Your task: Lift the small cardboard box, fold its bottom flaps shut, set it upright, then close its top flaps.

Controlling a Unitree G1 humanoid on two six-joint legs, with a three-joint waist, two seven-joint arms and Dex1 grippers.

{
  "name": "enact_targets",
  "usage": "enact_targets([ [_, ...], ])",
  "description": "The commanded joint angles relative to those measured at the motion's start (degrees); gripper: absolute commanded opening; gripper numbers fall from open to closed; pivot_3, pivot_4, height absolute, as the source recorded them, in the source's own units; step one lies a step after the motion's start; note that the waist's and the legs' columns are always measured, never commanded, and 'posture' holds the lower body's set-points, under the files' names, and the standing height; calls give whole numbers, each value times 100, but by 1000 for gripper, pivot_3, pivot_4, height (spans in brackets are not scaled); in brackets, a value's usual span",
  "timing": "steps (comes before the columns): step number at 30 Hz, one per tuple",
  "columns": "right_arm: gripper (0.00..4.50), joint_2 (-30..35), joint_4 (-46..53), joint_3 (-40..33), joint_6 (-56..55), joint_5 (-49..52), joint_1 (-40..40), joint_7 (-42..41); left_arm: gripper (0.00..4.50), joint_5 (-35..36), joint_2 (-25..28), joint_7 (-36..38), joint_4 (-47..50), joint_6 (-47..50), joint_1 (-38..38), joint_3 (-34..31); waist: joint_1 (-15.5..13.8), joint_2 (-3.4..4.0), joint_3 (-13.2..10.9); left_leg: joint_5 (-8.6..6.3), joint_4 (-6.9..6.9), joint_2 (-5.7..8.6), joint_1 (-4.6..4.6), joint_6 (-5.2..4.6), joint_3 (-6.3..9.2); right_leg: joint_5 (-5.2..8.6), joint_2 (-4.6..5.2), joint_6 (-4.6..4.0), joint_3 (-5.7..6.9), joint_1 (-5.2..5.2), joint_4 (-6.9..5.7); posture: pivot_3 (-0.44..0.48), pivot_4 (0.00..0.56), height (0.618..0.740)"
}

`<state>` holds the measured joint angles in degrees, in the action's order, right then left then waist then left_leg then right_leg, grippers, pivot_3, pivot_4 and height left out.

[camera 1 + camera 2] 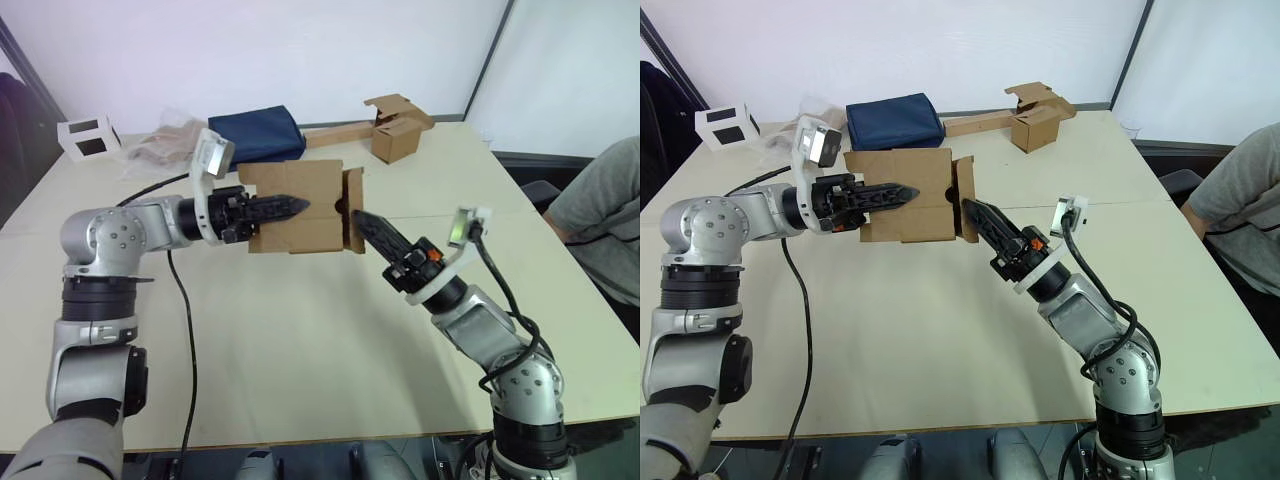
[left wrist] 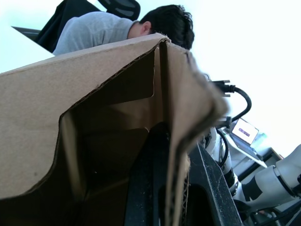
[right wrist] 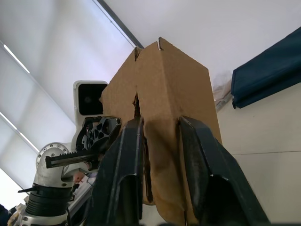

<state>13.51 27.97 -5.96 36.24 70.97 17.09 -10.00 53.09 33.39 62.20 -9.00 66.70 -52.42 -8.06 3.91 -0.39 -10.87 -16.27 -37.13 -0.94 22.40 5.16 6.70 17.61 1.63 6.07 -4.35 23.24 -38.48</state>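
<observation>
The box [image 1: 300, 207] hangs above the desk [image 1: 300, 340], the left tool [image 1: 285, 206] clamping one wall and the right tool [image 1: 362, 222] part open at a side flap. It looks light but bendy, so walls and fold lines seem the safest places to hold.

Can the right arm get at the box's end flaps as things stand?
Probably yes: the right gripper already sits at the flapped end of the small cardboard box, which the left gripper holds above the table, with nothing between.

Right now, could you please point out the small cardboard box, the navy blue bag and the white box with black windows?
small cardboard box [image 1: 290, 180]: left eye view, broad side panel.
navy blue bag [image 1: 255, 133]: left eye view, top surface.
white box [image 1: 88, 135]: left eye view, its front face.
</observation>
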Motion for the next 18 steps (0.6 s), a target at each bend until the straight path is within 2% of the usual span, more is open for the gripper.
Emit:
enact_targets([
  [1,1288,-17,109,-26,-94,-46,55,-67,0,110,43,46,35,-58,-168,-163,0,0,0,0,0,0,0,0,0,0,0,0,0,0,0,0,150,740],
  [18,1288,-129,-12,-21,-213,-572,264,-16,0,115,44,29,49,-71,-162,-183,0,0,0,0,0,0,0,0,0,0,0,0,0,0,0,0,150,740],
])
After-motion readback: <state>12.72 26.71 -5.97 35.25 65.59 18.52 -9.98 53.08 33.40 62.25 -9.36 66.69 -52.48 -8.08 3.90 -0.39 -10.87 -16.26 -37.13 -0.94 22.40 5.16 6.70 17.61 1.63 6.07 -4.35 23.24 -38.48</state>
